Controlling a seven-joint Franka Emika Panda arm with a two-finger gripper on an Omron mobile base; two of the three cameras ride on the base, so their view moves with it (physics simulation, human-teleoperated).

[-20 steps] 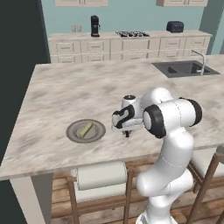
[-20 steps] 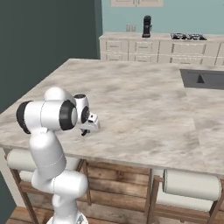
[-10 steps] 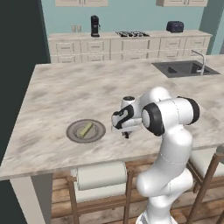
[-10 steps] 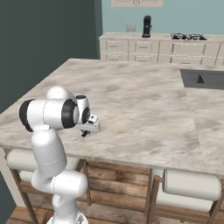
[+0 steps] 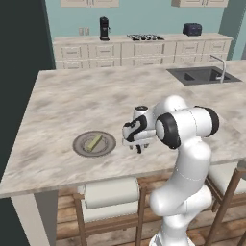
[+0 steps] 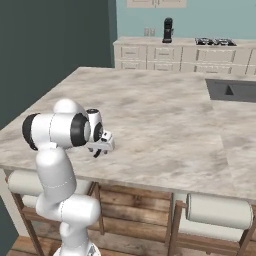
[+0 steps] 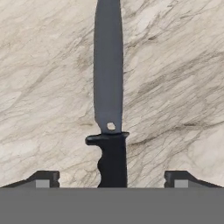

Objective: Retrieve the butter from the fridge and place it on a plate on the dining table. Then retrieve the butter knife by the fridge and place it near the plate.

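Gripper (image 7: 112, 181) jaws spread wide, one tip either side of the knife (image 7: 108, 100) handle with clear gaps, so nothing is pinched; the knife looks flat on the stone, blade running away from the hand, and I judge it just let go, since this spot suits the "near the plate" step. Left of the arm, the plate (image 5: 94, 143) sits near the table's front edge with the butter (image 5: 93, 141) lying slantwise on it, so that half looks done. Gripper (image 5: 136, 139) hangs low just right of the plate; from the other side the gripper (image 6: 101, 145) is low over the near edge. Knife's black handle shows under the hand in both base views. Table (image 5: 72, 101) is beige marbled stone, stools tucked under the front. Far behind: cream counter (image 5: 144, 45) with coffee maker (image 5: 104, 28), stove, toaster; sink (image 5: 199, 74) on the right.
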